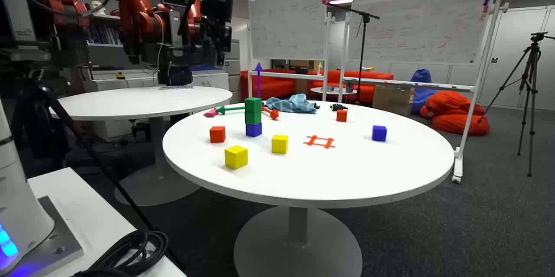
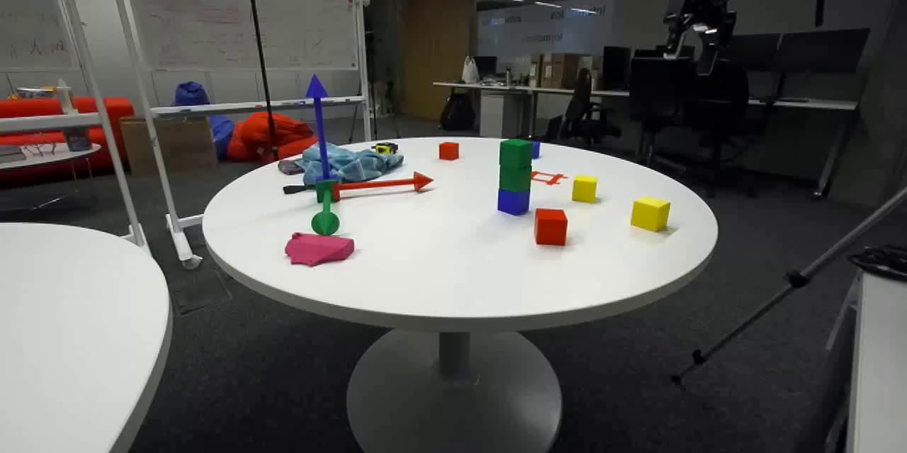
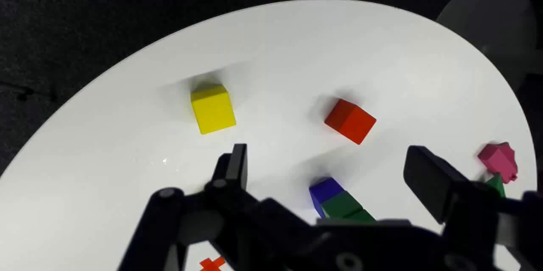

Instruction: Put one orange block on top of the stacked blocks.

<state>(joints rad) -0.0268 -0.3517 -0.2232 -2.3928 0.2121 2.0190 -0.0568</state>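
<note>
The stacked blocks (image 1: 253, 117) stand upright on the white round table, a blue cube below and two green cubes above. The tower also shows in an exterior view (image 2: 515, 178) and partly, behind the gripper body, in the wrist view (image 3: 338, 203). One orange block (image 1: 217, 134) sits beside the tower, seen also in an exterior view (image 2: 550, 227) and in the wrist view (image 3: 352, 122). Another orange block (image 1: 341, 115) lies farther off, also in an exterior view (image 2: 448, 151). My gripper (image 2: 691, 62) is open and empty, high above the table; its wide-apart fingers (image 3: 328, 154) show in the wrist view.
Two yellow cubes (image 1: 236, 157), a single blue cube (image 1: 379, 133) and a flat red-orange frame shape (image 1: 319, 141) lie on the table (image 1: 303, 181). A tall arrow-axes piece (image 2: 322, 148), a blue cloth (image 2: 354, 164) and a pink piece (image 2: 319, 249) are also there.
</note>
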